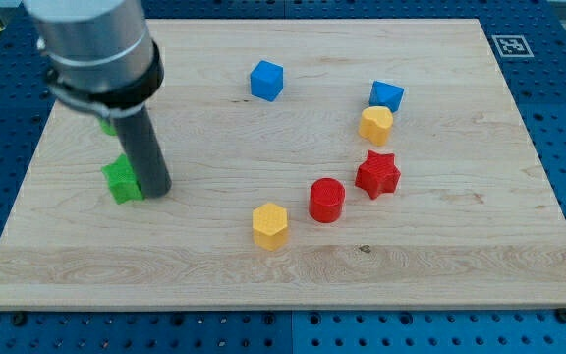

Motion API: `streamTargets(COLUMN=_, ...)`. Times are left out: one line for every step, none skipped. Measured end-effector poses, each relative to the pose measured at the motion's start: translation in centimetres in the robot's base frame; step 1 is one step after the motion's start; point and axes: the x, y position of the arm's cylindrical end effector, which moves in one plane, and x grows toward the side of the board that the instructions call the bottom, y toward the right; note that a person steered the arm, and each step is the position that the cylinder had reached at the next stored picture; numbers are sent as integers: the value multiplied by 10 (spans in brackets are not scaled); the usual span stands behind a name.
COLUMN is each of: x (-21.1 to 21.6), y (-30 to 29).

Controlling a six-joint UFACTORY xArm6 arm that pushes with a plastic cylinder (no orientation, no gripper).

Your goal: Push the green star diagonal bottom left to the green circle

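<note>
The green star [121, 181] lies at the view's left on the wooden board [263, 265]. My tip [155, 191] rests on the board, touching the star's right side. A second green block, the green circle [109, 125], shows only as a sliver just above the star, mostly hidden behind the rod and the arm's grey body.
A blue cube [266, 80] sits at the top centre. A blue block [386, 95], a yellow heart-like block [375, 125] and a red star [377, 174] stand at the right. A red cylinder [326, 200] and a yellow hexagon [270, 225] are at the centre bottom.
</note>
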Motion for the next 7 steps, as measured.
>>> streamTargets(x=30, y=0)
streamTargets(x=43, y=0)
streamTargets(x=36, y=-8)
streamTargets(x=-3, y=-11)
streamTargets(x=-38, y=-13)
streamTargets(x=-57, y=-14)
streamTargets(x=-59, y=-31)
